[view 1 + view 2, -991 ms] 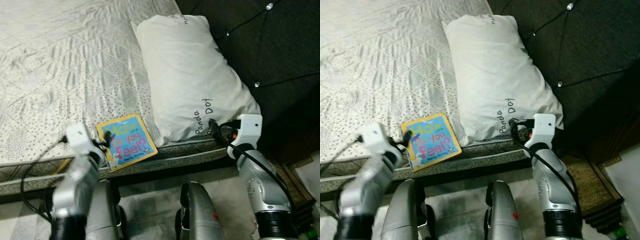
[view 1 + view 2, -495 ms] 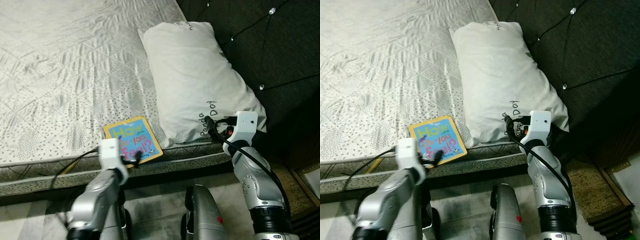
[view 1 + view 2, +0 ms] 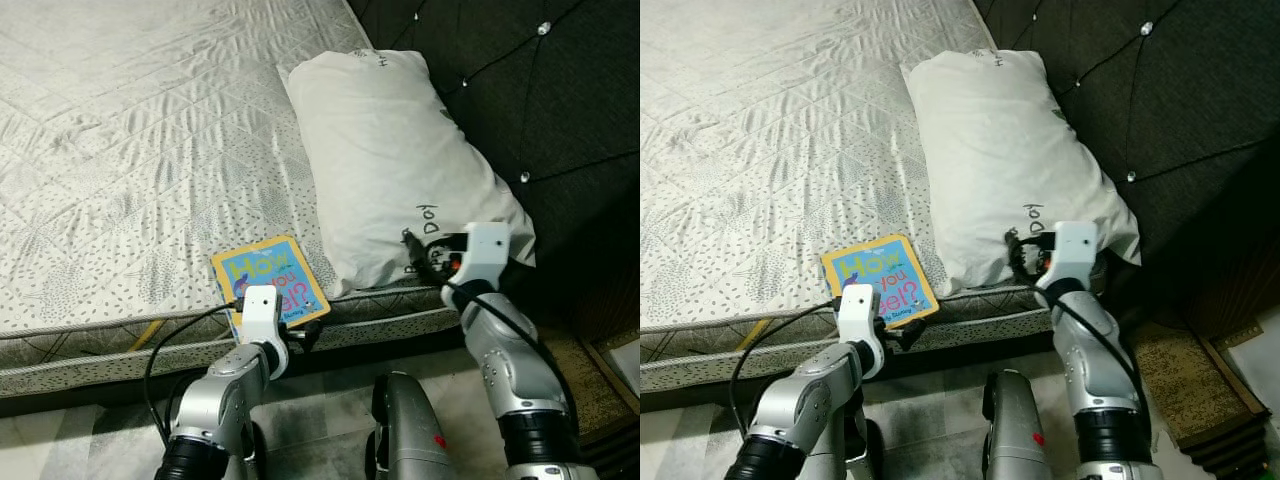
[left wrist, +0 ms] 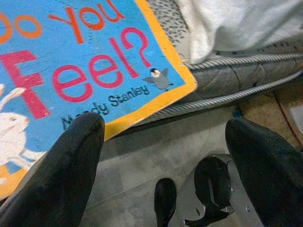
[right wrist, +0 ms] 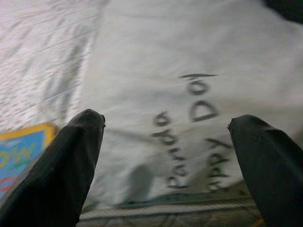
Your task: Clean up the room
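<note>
Tidy-up just starting. Book (image 3: 268, 281) not picked up yet; left gripper (image 4: 161, 151) wide apart at its 6 o'clock edge. Right gripper (image 5: 165, 156) apart too, by pillow (image 3: 400, 160).

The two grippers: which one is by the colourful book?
The left gripper, at the book on the mattress edge, fingers open. The right gripper instead points at the white pillow, also open.

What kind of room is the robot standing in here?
Most likely a bedroom. A wide bed with a quilted pale cover lies before the robot, a white pillow rests against a dark tufted headboard, and a children's book sits at the mattress edge.
</note>
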Controlling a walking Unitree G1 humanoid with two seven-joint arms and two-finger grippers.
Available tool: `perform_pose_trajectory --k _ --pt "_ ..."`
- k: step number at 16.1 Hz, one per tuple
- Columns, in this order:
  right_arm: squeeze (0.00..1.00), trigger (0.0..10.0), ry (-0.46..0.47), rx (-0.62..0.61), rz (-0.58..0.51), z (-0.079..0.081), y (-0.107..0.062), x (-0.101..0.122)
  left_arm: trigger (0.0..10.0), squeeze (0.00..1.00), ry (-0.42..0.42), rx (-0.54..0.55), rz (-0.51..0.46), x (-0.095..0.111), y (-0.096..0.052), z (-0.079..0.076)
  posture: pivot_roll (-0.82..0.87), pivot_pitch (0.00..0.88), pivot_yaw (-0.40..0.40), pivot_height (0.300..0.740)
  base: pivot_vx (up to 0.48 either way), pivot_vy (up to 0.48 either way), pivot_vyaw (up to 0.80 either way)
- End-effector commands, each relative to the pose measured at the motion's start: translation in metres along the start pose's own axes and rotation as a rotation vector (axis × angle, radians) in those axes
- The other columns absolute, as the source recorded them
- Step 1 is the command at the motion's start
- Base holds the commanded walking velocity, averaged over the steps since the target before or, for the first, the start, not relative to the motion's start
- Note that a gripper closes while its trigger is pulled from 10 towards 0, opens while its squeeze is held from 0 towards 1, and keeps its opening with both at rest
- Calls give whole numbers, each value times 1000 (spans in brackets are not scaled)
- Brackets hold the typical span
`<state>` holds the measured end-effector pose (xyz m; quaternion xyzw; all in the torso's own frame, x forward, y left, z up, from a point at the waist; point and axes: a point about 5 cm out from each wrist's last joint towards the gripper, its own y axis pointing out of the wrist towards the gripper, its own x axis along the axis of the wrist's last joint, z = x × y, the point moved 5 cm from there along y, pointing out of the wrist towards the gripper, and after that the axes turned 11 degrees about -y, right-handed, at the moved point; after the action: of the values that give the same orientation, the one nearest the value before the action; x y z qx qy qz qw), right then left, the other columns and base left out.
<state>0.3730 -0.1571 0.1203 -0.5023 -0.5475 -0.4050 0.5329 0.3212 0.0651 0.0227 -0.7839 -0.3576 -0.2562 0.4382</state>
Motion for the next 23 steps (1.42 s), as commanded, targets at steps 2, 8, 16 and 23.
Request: perform_pose_trajectory --k 2,8,16,23 --pt "0 10000 -3 15 6 4 -3 -2 10000 976 -56 45 31 -13 -3 11 -73 141 -25 585 0 0 0" --pt "0 10000 -8 34 -1 7 -2 1 10000 263 -33 -26 103 -25 5 -9 -76 146 -29 585 0 0 0" --pt "0 10000 -9 38 -4 9 -2 2 10000 0 -243 35 152 -40 2 2 -80 155 -27 585 0 0 0" --pt "0 10000 -13 31 8 7 -2 -1 10000 0 -287 180 19 -2 -9 58 -70 158 -33 585 0 0 0"
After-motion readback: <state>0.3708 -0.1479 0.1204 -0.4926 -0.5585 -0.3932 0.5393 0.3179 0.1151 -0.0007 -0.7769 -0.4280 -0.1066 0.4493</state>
